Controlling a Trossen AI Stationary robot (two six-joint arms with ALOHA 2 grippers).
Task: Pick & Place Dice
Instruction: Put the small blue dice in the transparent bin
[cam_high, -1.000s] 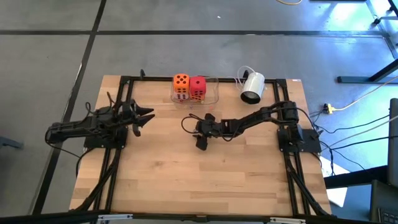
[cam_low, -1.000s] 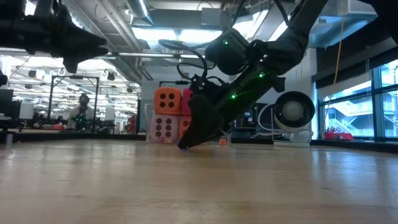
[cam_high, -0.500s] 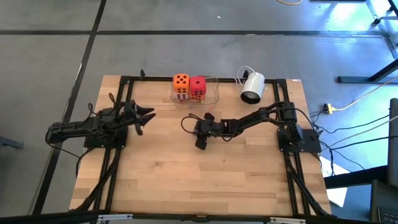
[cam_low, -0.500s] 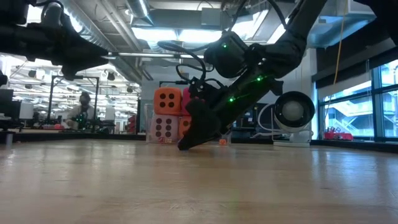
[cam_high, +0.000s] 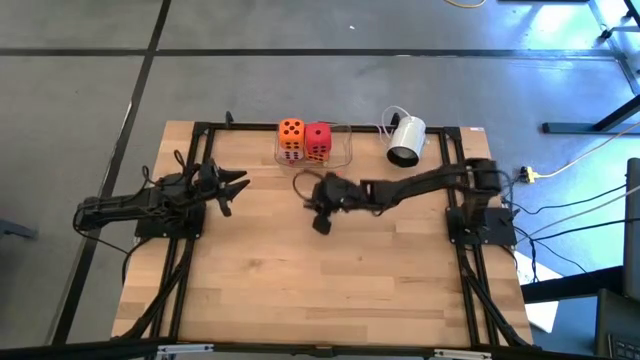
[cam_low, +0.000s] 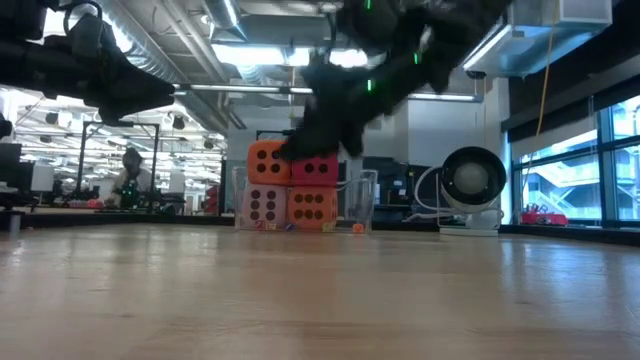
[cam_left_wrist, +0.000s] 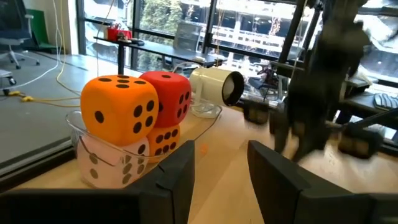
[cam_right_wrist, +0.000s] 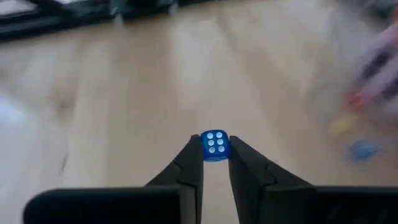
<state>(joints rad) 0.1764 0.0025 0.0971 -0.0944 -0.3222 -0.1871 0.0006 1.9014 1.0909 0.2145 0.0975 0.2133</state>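
Four big dice sit stacked in a clear tray (cam_left_wrist: 205, 121) at the table's far edge: an orange die (cam_left_wrist: 119, 111) and a red die (cam_left_wrist: 168, 93) on top, a pale pink die (cam_left_wrist: 102, 165) and a second orange die (cam_left_wrist: 163, 140) below. My right gripper (cam_right_wrist: 215, 155) hangs above the table's middle (cam_high: 312, 195), level with the upper dice (cam_low: 300, 140), shut on a tiny blue die (cam_right_wrist: 215, 145) with white pips. At the table's left my left gripper (cam_high: 240, 182) waits, open, with nothing between its fingers (cam_left_wrist: 180, 174). My right gripper pinches the tiny blue die by two opposite faces (cam_right_wrist: 205, 149) between the free ends of its two fingers. The face with six white pips shows toward the wrist camera. The die is lifted clear of the table.
A white cylindrical device (cam_high: 405, 140) with a cord lies at the far right of the table. A small orange bead (cam_left_wrist: 204, 148) lies on the wood near the tray, and other small coloured bits (cam_right_wrist: 360, 149) show blurred beyond my right gripper.
My right gripper has risen from the table top to the height of the upper dice, most of it in the last half second. The left arm has dipped slightly.
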